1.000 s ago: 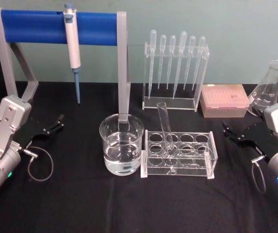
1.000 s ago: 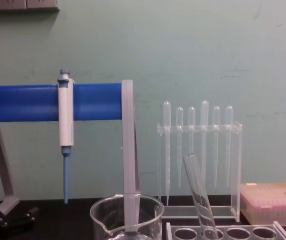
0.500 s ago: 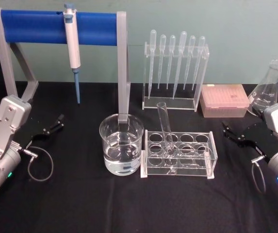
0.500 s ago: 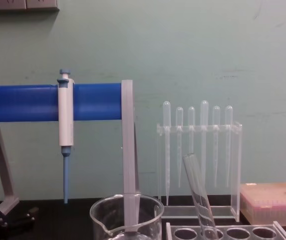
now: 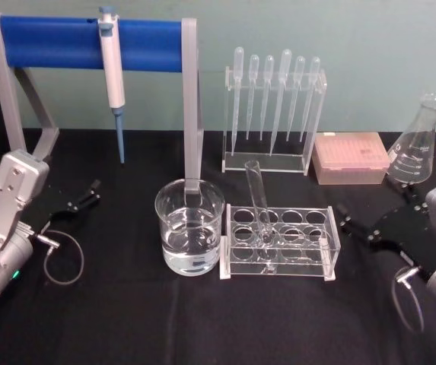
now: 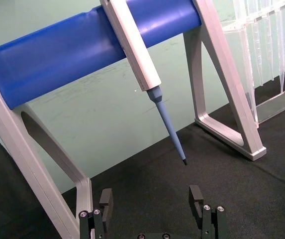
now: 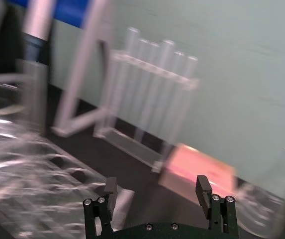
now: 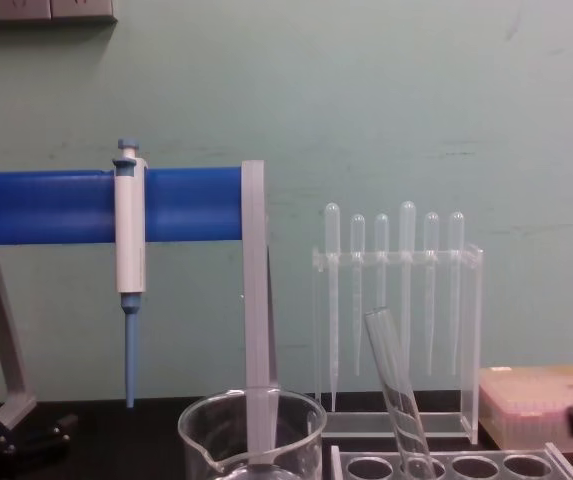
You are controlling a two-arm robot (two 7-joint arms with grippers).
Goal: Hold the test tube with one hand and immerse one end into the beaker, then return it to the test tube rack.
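Glass test tube (image 5: 259, 199) leans in its rack (image 5: 330, 242) mid-bench, the beaker (image 5: 190, 232) just beside. I judge nothing is done yet: grasp, dip and return all remain. My right fingers (image 7: 203, 188) gape wide near the bench's right edge, my left fingers (image 6: 197, 196) wide near its left.

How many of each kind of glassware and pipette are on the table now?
Test tube: 1
Beaker: 1
Flask: 1
Droppers: 6
Micropipette: 1
Total: 10
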